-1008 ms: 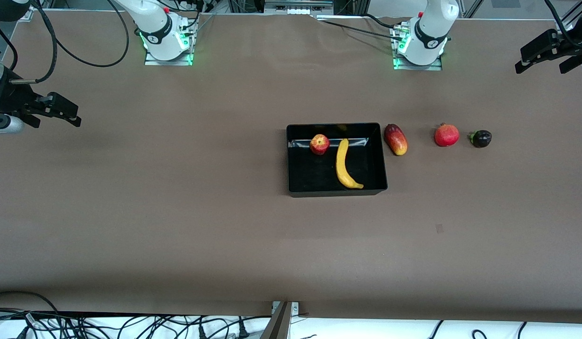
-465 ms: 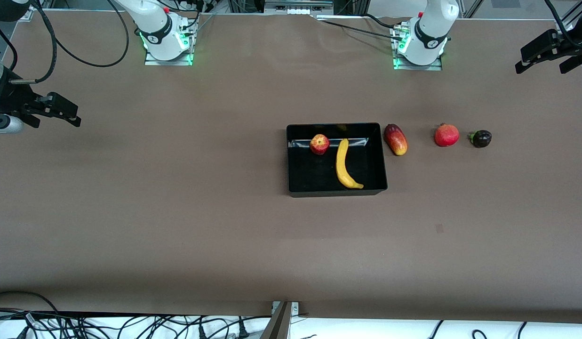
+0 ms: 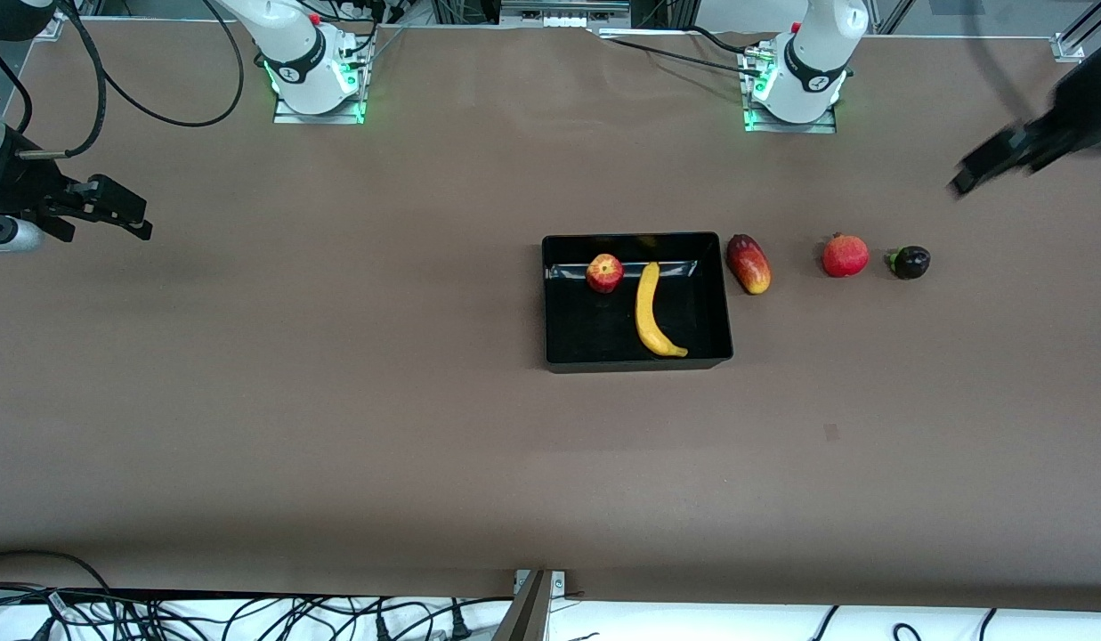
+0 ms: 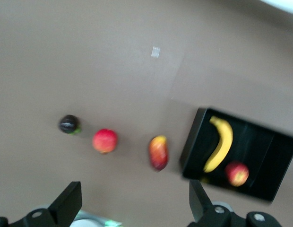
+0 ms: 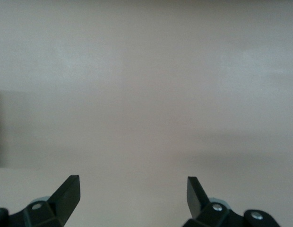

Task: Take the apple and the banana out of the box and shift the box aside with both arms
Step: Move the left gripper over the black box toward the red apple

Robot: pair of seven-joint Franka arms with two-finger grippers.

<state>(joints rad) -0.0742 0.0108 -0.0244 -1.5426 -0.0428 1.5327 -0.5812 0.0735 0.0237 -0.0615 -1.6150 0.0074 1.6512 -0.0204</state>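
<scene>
The black open-top box stands mid-table. Inside it lie the small red-and-yellow apple and the long yellow banana. My left gripper hangs open and empty in the air over the left arm's end of the table, blurred by motion. My right gripper hangs open and empty over bare table at the right arm's end.
Beside the box toward the left arm's end lie a red-yellow mango, a red pomegranate and a small dark fruit, all in a row.
The left gripper has swung lower and inward over the table, now blurred. The right arm and the fruits have not moved.
</scene>
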